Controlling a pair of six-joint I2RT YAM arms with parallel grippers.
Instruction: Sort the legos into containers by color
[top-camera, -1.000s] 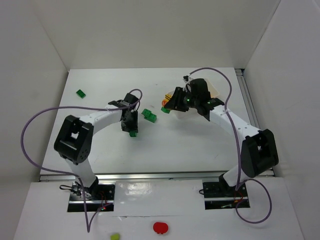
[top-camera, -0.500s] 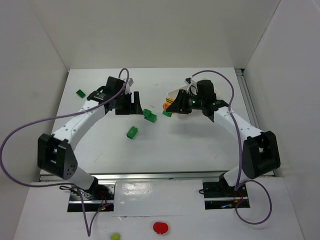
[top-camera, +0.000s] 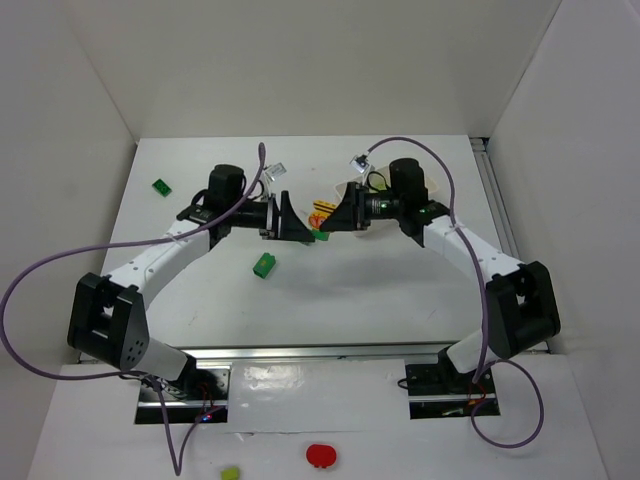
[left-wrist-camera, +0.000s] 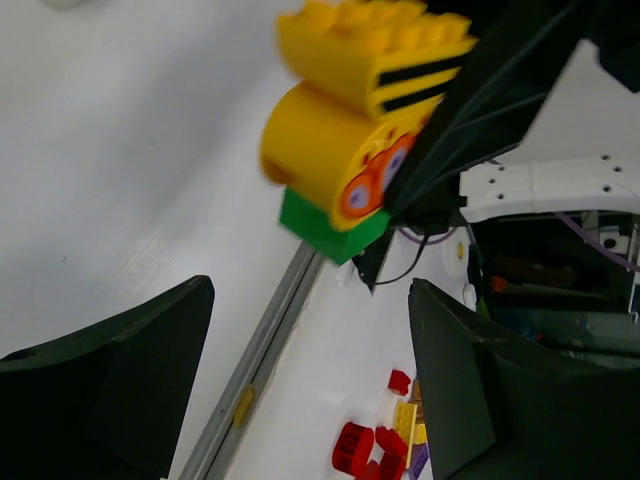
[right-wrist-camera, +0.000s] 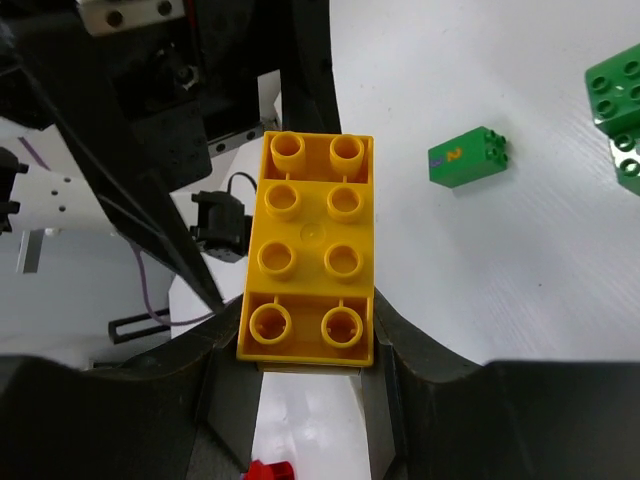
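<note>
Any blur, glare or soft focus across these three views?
Left wrist: the yellow brick is smeared and soft. Right wrist: its studs are crisp. Top view: even light, with a glossy bright patch on the front ledge.

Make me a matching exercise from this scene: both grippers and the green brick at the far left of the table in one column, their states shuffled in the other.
Things:
1. left gripper
2. right gripper
3. far-left green brick

States:
A. shut on the yellow brick stack
B. lying loose on the table
C. open, holding nothing

Pairs: 1-C, 2-A, 3-B
</note>
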